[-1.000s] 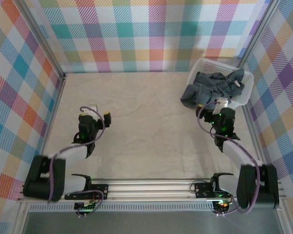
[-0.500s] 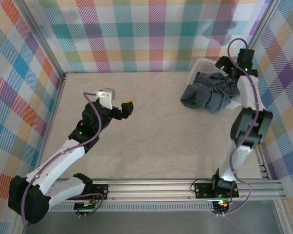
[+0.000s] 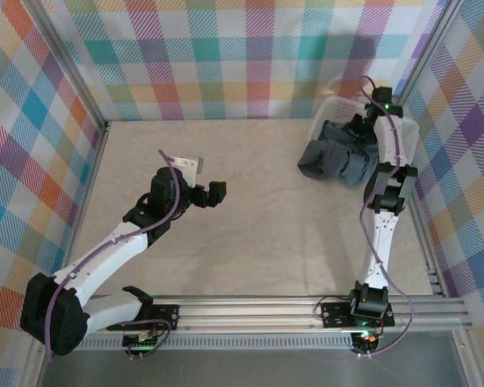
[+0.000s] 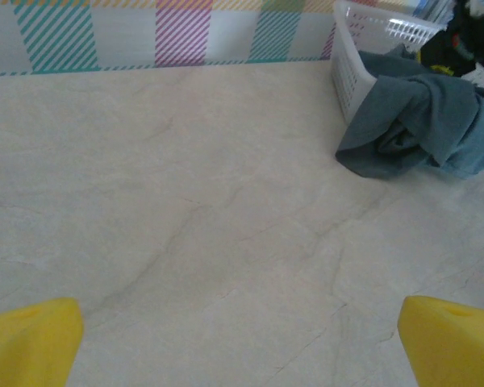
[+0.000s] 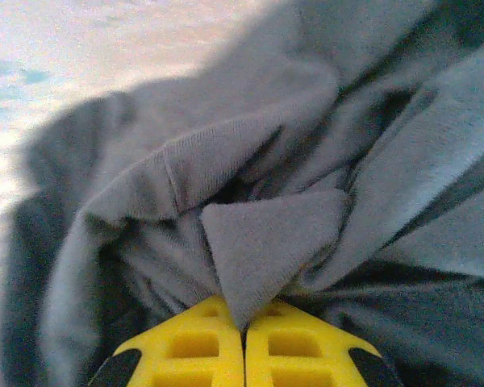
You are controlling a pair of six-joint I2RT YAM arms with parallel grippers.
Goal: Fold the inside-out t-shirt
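Note:
The inside-out t-shirt (image 3: 335,160) is a crumpled dark slate-grey heap, spilling out of the white mesh basket (image 3: 332,107) onto the table at the back right. It also lies beside the basket (image 4: 348,56) as a bunched t-shirt (image 4: 419,121) in the left wrist view. My right gripper (image 3: 363,129) reaches over the basket and is shut on a pointed fold of the t-shirt (image 5: 266,242), pinched between its yellow fingers (image 5: 194,347). My left gripper (image 3: 211,193) hovers over the middle left of the table, open, its yellow fingertips (image 4: 28,343) wide apart with nothing between them.
The beige table (image 3: 250,210) is walled by checked panels (image 3: 226,56) at the back and both sides. An aluminium rail (image 3: 250,310) with the arm bases runs along the near edge.
The right arm reached further back and down into the basket and its gripper closed on a fold of the t-shirt. The left arm stretched forward and to the right.

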